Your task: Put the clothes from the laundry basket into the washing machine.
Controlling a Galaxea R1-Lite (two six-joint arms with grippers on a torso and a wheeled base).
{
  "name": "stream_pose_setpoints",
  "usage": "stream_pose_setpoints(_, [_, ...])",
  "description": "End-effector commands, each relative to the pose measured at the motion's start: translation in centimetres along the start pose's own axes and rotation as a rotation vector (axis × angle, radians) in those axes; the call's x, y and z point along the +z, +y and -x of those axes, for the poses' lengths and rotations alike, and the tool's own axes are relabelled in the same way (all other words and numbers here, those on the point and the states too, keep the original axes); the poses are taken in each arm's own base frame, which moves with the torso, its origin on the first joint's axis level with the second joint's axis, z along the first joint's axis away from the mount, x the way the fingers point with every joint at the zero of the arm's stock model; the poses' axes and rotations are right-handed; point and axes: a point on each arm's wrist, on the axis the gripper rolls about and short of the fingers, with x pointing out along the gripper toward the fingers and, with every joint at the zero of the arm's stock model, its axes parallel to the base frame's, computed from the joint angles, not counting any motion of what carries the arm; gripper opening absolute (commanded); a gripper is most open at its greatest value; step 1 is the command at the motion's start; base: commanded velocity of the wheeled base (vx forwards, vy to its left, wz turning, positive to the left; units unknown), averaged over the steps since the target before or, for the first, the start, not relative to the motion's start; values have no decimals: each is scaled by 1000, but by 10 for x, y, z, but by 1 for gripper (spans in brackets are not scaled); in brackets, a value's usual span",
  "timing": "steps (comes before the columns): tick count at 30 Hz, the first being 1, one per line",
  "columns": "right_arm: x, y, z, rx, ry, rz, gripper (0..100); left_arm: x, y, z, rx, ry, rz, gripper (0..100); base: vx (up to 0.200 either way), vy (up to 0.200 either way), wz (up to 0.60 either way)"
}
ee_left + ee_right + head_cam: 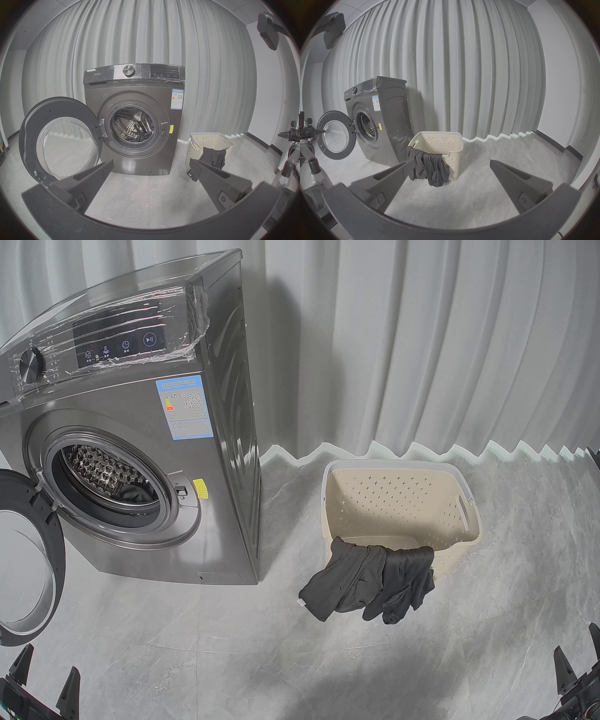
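A dark garment (369, 580) drapes over the cream laundry basket's (400, 464) front rim at centre-right, beside the open washing machine (187, 490); left claw (51, 659) and right claw (575, 638), in the bottom corners, gape wide and empty.

place: staged laundry corner | cues: washing machine (125, 396), laundry basket (400, 502), curtain backdrop (406, 334), tiled floor (250, 646)

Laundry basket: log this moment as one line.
washing machine door open | dark cloth in drum | dark garment draped over laundry basket rim | left gripper open, empty | right gripper open, empty
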Motion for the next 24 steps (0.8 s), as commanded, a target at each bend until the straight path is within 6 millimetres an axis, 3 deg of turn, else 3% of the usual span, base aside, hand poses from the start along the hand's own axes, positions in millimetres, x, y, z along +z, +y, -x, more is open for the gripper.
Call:
stream_pose_setpoints(1, [-5,0,0,1,0,0,100,-4,0,0,1,-3,-2,100,200,0,0])
stream_pose_setpoints(4, [-5,0,0,1,0,0,100,-5,0,0,1,-2,-4,100,200,0,0])
stream_pose_setpoints(22, [-5,0,0,-9,-1,-9,100,-5,0,0,2,-2,-2,100,0,0,0])
stream_pose_setpoints(24, [11,0,4,2,-82,-4,100,-5,0,0,2,-2,-4,100,0,0,0])
